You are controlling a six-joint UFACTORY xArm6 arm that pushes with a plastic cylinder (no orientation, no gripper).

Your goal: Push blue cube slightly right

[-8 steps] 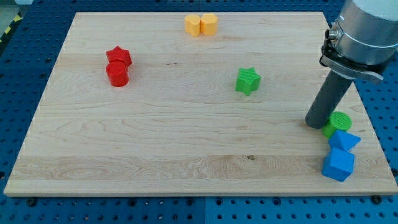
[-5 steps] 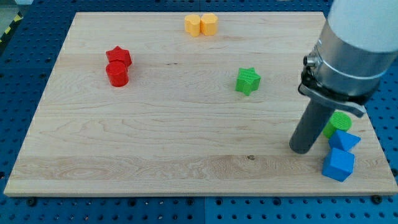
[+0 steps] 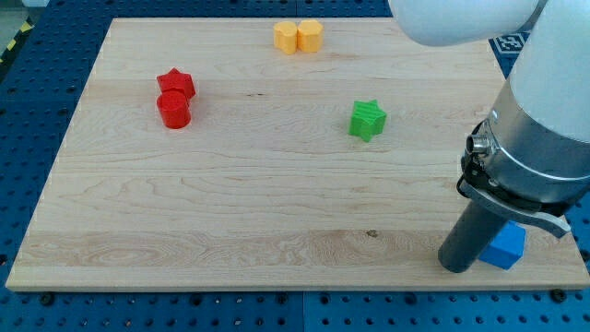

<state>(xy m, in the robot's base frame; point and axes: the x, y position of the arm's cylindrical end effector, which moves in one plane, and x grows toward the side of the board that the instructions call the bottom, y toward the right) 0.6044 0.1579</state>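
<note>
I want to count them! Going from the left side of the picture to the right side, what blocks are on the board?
Red cylinder and red star (stacked, order unclear) → yellow blocks → green star → my tip → blue cube.

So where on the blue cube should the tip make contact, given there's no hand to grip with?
No grasp is possible; it's a push. My tip sits at the blue cube's left face, which is the right side to come from for a rightward nudge. A flat face, met centrally, should limit twisting. The board's right edge is close, so push gently.
</note>
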